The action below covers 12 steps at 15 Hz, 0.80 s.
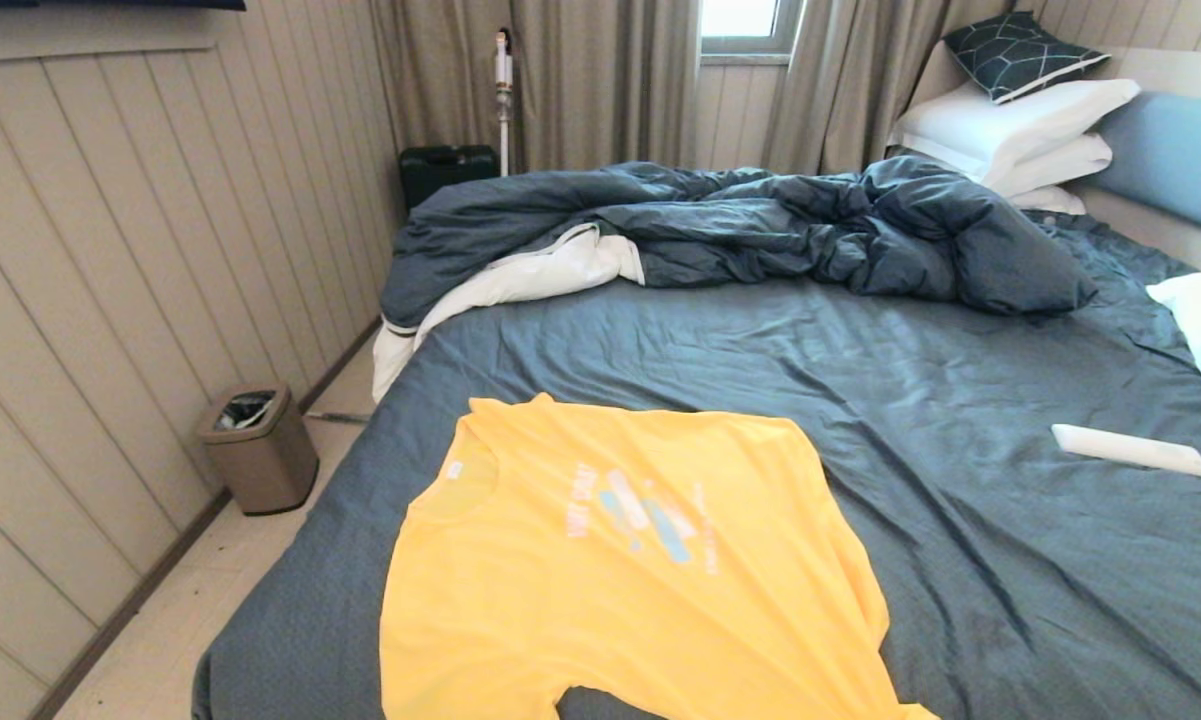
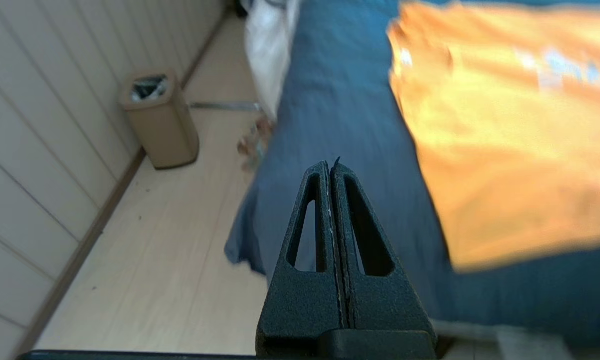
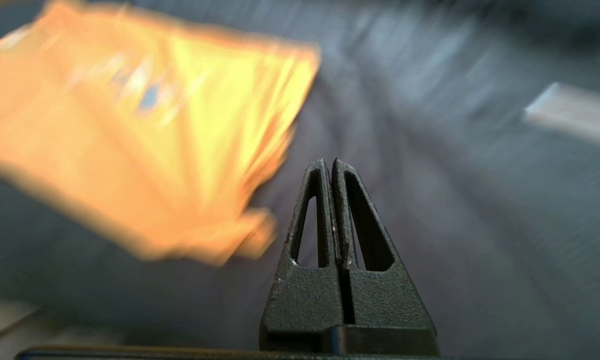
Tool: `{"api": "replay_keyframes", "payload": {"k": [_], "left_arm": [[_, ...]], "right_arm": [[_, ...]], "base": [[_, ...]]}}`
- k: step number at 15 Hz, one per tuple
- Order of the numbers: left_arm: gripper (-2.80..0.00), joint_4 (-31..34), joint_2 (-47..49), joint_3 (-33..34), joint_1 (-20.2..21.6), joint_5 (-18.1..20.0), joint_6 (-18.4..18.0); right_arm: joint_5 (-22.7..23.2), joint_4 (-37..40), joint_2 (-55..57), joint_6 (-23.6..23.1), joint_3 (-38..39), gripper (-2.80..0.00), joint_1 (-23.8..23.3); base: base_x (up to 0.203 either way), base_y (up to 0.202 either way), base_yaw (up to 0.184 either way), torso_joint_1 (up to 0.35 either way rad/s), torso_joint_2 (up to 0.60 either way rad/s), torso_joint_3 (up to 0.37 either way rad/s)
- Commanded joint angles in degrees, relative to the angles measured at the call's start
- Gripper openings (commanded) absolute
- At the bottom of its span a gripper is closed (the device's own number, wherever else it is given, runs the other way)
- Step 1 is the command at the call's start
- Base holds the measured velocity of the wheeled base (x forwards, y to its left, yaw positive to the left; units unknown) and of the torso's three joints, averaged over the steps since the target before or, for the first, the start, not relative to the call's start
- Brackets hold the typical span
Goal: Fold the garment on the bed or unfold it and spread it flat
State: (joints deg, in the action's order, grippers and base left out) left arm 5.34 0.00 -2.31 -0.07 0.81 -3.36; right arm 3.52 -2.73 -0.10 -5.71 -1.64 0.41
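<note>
A: The garment (image 1: 600,560) runs off the head view's near edge, so its near side and one sleeve are cut away.

B: The chest lettering is too faint to read. Both wrist views smear it.

A: That white flat thing (image 1: 1128,449) on the bed (image 1: 940,400)?

B: Can't tell what it is.

Left gripper (image 2: 331,167) with fingers pressed together above the bed (image 2: 339,125) edge, yellow garment (image 2: 504,150) spread on the bed, tan bin (image 2: 160,122) on the floor beside the bed
</note>
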Motion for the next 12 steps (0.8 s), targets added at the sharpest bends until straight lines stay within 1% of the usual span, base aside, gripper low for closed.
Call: {"api": "replay_keyframes", "payload": {"k": [1,2,3,4,12], "left_arm": [[-2.8,-5.4,0.2,1.9,0.0,-0.7,1.8],[-2.8,-5.2,0.2,1.9,0.0,-1.0,2.1],[-2.8,-4.8,0.2,1.8,0.0,-0.9,2.0],[-2.8,-4.9,0.2,1.9,0.0,-0.9,2.0],[-2.8,-5.3,0.2,2.0,0.0,-1.2,2.8]], "right_arm": [[-1.7,-2.5,0.1,-1.4,1.3,-2.8,0.1],[-2.6,0.5,0.1,1.1,1.6,-2.8,0.1],[-3.1,0.5,0.1,2.9,1.6,-2.8,0.1],[-3.3,0.5,0.1,3.7,1.6,-2.8,0.1],[-3.8,0.5,0.1,4.4,1.6,-2.8,0.0]], "base": [[0.0,0.0,0.0,0.0,0.0,0.0],[0.0,0.0,0.0,0.0,0.0,0.0],[0.0,0.0,0.0,0.0,0.0,0.0],[0.0,0.0,0.0,0.0,0.0,0.0],[0.0,0.0,0.0,0.0,0.0,0.0]]}}
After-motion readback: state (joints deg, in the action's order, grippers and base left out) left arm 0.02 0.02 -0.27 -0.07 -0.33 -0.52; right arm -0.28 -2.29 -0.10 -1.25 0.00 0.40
